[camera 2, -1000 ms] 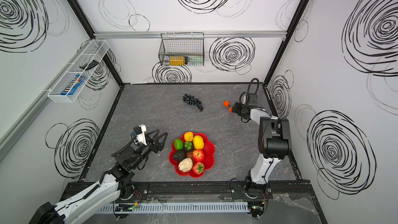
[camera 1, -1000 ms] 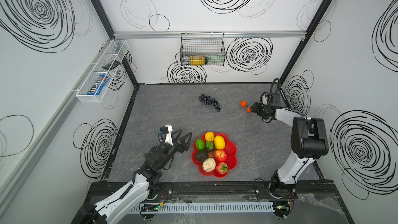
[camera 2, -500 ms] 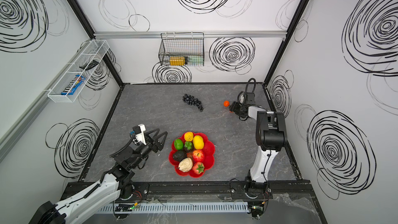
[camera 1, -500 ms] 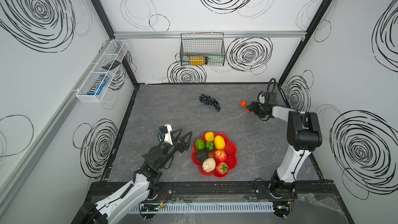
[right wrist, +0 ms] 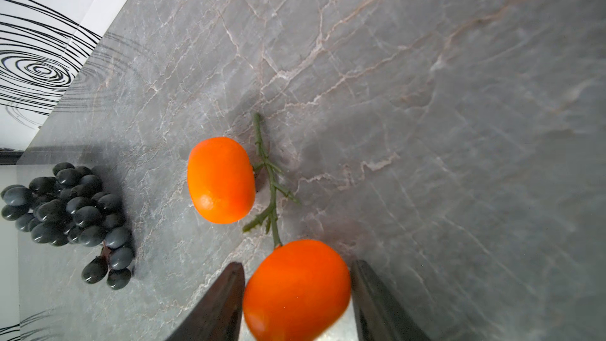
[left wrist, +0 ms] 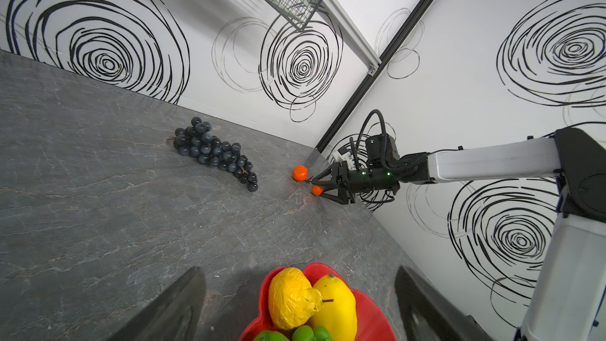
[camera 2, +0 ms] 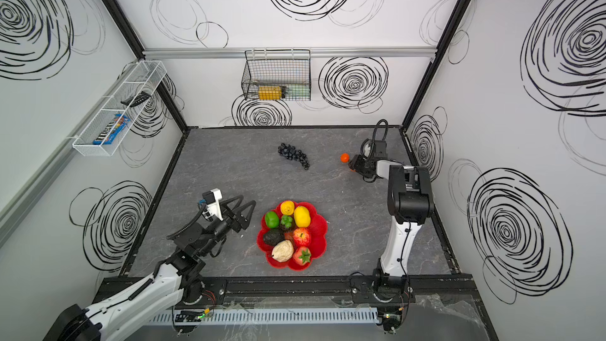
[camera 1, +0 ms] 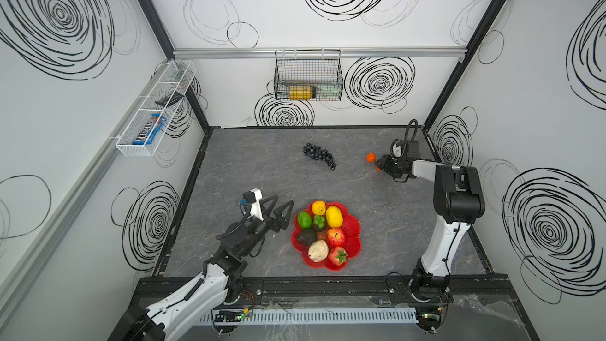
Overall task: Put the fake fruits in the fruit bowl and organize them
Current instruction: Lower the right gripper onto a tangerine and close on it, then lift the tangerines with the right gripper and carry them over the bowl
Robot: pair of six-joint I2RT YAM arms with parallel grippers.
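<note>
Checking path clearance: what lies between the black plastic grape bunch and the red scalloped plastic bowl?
Only bare grey marbled tabletop, shown in both top views.

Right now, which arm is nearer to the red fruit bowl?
Left. The left arm ends just beside the fruit bowl, jaws open; the right arm reaches the far back corner, jaws clasping an orange.

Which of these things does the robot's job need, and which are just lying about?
Job: fruit bowl, fruits inside, black grapes, two oranges.
Lying about: black wire basket, yellow container, white mesh basket, blue candy packet.
</note>
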